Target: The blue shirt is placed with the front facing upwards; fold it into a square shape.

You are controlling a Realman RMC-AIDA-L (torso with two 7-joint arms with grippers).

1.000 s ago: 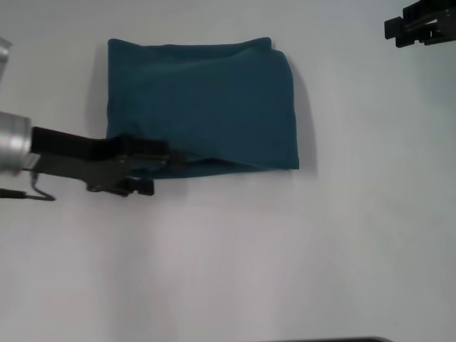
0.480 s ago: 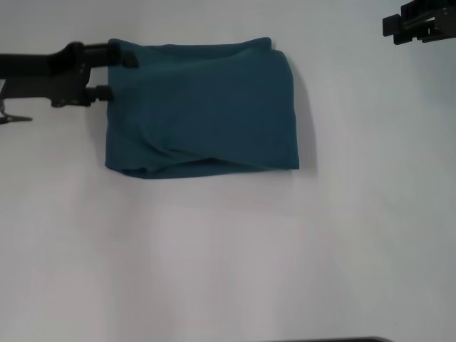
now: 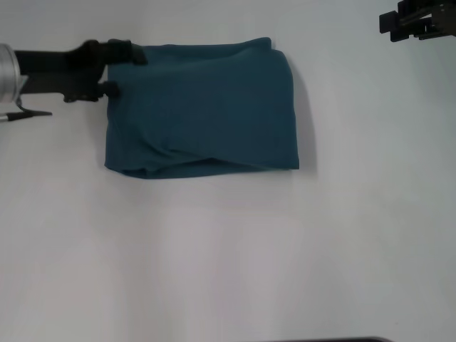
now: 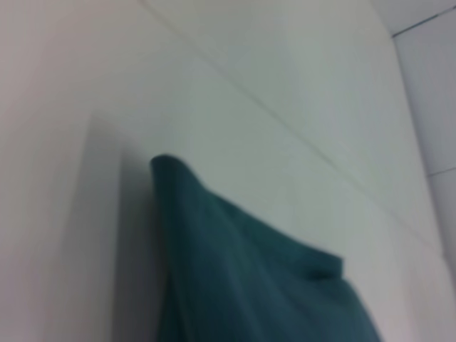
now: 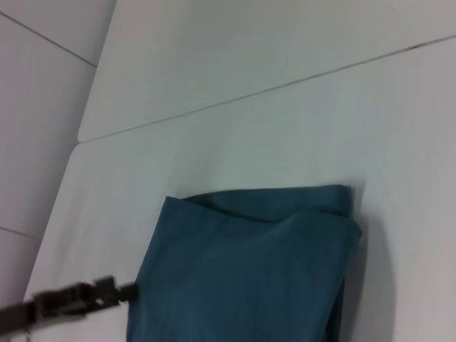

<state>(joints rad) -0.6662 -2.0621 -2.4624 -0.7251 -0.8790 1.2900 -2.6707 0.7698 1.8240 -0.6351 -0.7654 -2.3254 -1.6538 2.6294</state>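
Observation:
The blue shirt (image 3: 203,107) lies folded into a near-square block on the white table (image 3: 228,249); no lettering or tag shows. Its near edge has a loose curved flap. My left gripper (image 3: 122,71) reaches in from the left at the shirt's far left corner, fingers apart, one fingertip (image 3: 135,55) over the corner and nothing held. The right wrist view shows the shirt (image 5: 249,263) with that gripper (image 5: 130,290) at its edge. The left wrist view shows only a shirt corner (image 4: 242,278). My right gripper (image 3: 420,20) is parked at the far right, away from the shirt.
The white table stretches around the shirt on all sides. A seam line crosses the table behind the shirt (image 5: 285,85). A dark strip (image 3: 328,340) shows at the near edge of the head view.
My left gripper left the shirt's near left edge, swung to the far left corner, then edged slightly right over it. The shirt has not moved, and the right arm has shifted slightly left and toward the far side.

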